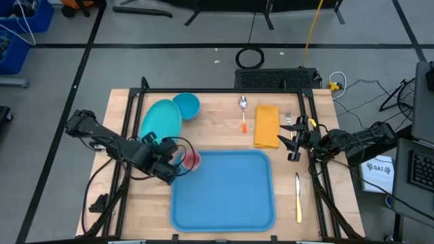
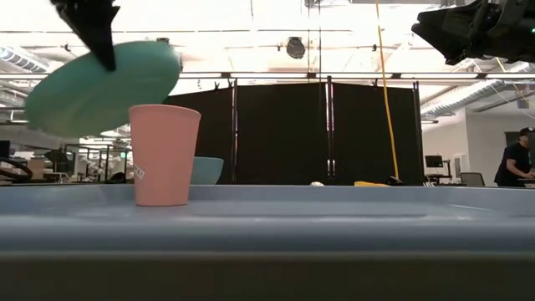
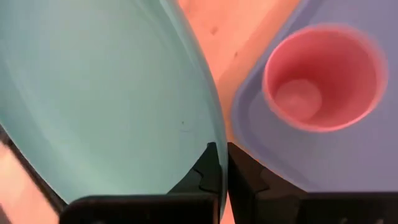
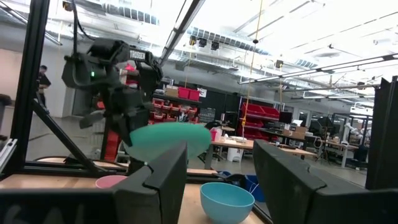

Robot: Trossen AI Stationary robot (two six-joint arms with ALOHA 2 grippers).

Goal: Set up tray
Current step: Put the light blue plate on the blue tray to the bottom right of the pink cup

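Room: an open workshop with ceiling lights, black curtain panels behind the desk, red shelving far off, and a person at a workstation at the edge of the low view.
Surface: a light wooden desk inside a dark metal frame.
Tray: the light-blue tray lies flat along the desk's near edge, about midway between the two side edges.
Cup: a pink cup stands upright in the tray's far left corner, its mouth open upward.
Plate: a round teal plate is lifted off the desk and tilted, over the left part of the desk beyond the tray's far left corner.
Left gripper: the left gripper has its fingers pinched tight on the plate's rim, just beside the cup.
Bowl: a blue bowl sits near the desk's far edge, next to the plate.
Spoon: a spoon with an orange handle lies near the far edge, between the bowl and the napkin.
Napkin: a yellow-orange napkin lies toward the far right corner.
Fork: a fork lies just beside the napkin, toward the right edge.
Knife: a knife lies along the right edge, beside the tray.
Right gripper: the right gripper hangs over the right edge near the fork, fingers partly open, holding nothing.
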